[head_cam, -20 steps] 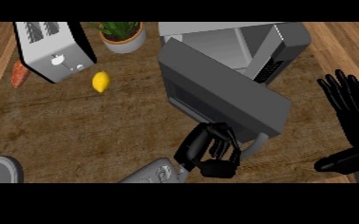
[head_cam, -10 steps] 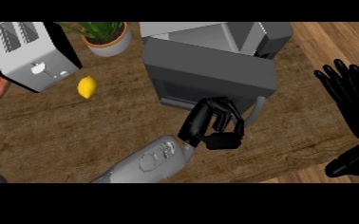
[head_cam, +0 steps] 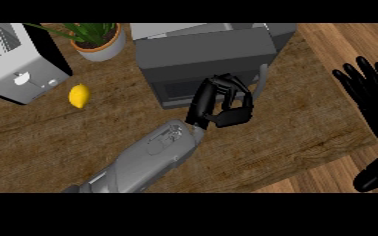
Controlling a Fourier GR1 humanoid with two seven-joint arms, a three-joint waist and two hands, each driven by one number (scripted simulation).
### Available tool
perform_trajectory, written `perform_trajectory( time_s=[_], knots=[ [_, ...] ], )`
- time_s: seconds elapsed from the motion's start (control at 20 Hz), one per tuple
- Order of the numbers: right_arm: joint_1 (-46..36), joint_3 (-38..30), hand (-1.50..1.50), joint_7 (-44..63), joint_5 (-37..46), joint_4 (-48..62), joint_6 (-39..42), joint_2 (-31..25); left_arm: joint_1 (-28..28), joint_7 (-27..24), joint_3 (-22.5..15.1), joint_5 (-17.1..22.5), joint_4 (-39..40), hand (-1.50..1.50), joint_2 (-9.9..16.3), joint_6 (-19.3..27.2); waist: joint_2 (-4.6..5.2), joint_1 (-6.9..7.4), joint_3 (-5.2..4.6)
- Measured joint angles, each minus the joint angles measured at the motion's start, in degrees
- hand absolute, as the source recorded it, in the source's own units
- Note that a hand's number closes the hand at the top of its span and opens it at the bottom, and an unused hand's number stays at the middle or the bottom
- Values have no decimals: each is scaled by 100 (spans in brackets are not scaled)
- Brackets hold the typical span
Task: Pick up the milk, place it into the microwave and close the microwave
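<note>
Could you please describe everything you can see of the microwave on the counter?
The dark grey box-shaped microwave stands at the back of the wooden counter, beside a potted plant. Its lighter grey top shows at the upper edge. The dark door with a darker window faces the viewer and looks nearly shut, a pale vertical handle at its right. The left robot hand, fingers curled, is at the door's lower right.

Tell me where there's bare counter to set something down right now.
Free: the wood between the lemon and the left hand, and the stretch between the microwave and the resting right hand. Crowded: the back left, where the toaster and potted plant stand close together.
</note>
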Motion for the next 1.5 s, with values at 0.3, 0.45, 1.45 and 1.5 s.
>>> perform_trajectory(
  time_s=[0.3,0.45,1.45,1.5],
  knots=[
    [-103,-14,-150,157,-253,-94,83,-101,-335,-295,346,449,341,150,1,-45,70,-157,6],
    [-190,-46,-150,239,-374,-141,108,-184,-344,-477,372,621,390,150,0,-78,74,-199,9],
    [-510,-182,-150,666,-1056,-278,153,-530,-346,-1501,325,1258,591,150,0,-95,104,-367,41],
    [-524,-189,-150,683,-1090,-280,150,-541,-351,-1527,320,1287,598,150,-1,-95,106,-368,42]
  ],
)
